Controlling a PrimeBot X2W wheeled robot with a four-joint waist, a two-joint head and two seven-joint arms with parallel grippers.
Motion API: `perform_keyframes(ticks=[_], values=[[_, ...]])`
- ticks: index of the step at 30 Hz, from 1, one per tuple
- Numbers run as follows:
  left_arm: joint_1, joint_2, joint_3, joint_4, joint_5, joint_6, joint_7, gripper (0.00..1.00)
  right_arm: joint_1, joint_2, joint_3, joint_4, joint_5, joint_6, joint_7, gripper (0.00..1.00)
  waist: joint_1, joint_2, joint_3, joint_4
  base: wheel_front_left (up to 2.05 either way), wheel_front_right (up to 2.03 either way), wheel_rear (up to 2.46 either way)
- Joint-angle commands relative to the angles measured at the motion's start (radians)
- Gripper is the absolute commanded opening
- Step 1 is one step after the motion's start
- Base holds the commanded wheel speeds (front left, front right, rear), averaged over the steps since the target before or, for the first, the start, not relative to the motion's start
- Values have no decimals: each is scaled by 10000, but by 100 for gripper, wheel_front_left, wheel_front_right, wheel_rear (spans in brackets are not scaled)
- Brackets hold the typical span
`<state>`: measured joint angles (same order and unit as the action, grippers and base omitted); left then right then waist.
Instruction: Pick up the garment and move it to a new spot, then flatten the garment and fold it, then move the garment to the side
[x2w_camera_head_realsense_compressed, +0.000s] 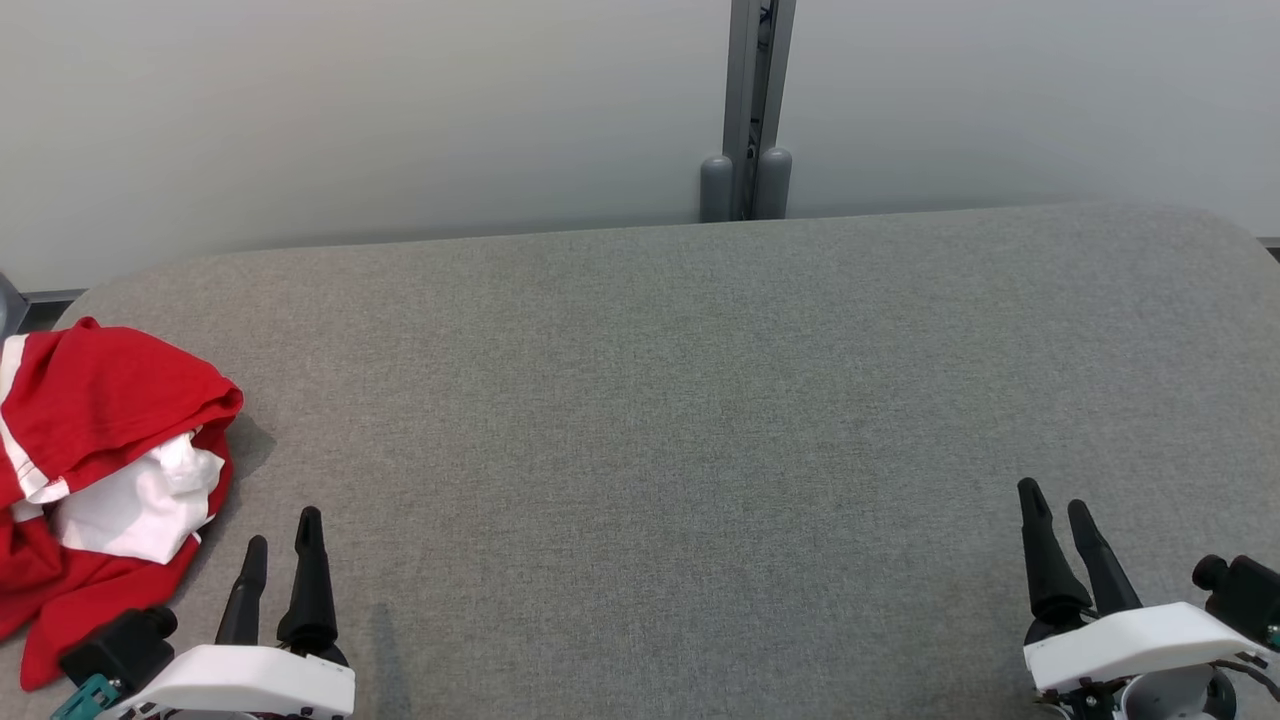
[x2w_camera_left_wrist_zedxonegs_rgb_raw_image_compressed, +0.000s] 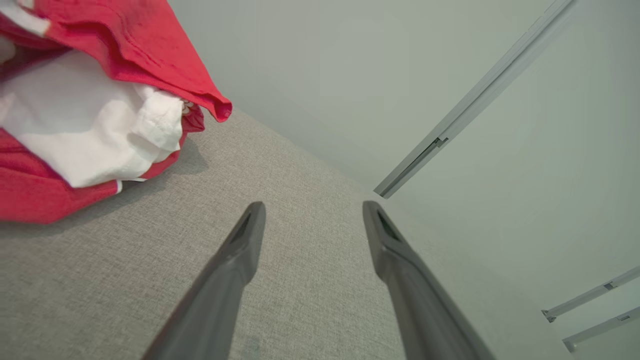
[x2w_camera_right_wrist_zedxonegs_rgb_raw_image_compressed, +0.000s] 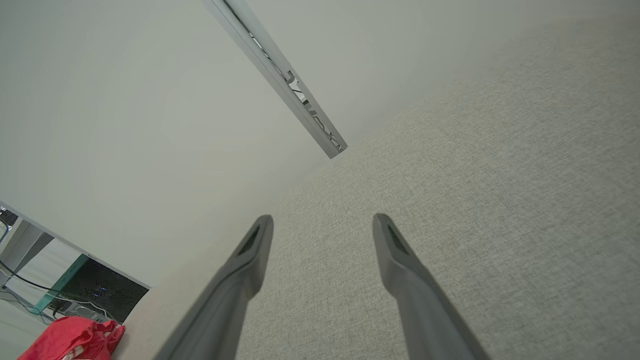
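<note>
- Left pincer (x2w_camera_head_realsense_compressed: 283, 527), at the lower left of the head view: its two dark fingers are spread wide and grip nothing. It sits over the grey fabric counter (x2w_camera_head_realsense_compressed: 700, 400).
- Right pincer (x2w_camera_head_realsense_compressed: 1053, 496), at the lower right: its two dark fingers are also wide apart and empty, over the counter.
- One garment (x2w_camera_head_realsense_compressed: 100, 400), red with white parts, lies crumpled in a heap at the counter's left edge. It is near the left pincer and well apart from the right pincer.
- In the left wrist view, the heap lies up and left of the fingers, not touching them.
- Count: two pincers, four fingers, one garment, one counter.
- Behind the counter is a pale wall with one grey upright post (x2w_camera_head_realsense_compressed: 750, 110).
</note>
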<state>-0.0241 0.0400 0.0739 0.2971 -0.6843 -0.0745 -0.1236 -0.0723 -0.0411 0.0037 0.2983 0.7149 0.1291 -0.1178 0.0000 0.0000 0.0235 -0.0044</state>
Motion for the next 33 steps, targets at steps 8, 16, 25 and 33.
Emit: perform_keyframes(ticks=[8, 16, 25, 33], values=[[63, 82, -110, -40, 1148, 149, -268, 100, -150, -82, 94, 53, -1142, 16, -328, 100, 0, 0, -2, -2, 0, 0, 0], [104, 92, -133, -60, 1820, 110, -448, 100, -163, -88, 133, 130, -1905, 16, -510, 100, 0, 0, 21, -30, 0, 0, 0], [200, 100, -214, -24, 2729, 181, -655, 100, -90, -93, 133, 190, -2826, 18, -736, 100, 0, 0, 20, -30, 0, 0, 0], [286, 106, -276, 8, 3552, 250, -839, 100, -103, -100, 115, 308, -3546, 20, -906, 100, 0, 0, 31, -32, 0, 0, 0]])
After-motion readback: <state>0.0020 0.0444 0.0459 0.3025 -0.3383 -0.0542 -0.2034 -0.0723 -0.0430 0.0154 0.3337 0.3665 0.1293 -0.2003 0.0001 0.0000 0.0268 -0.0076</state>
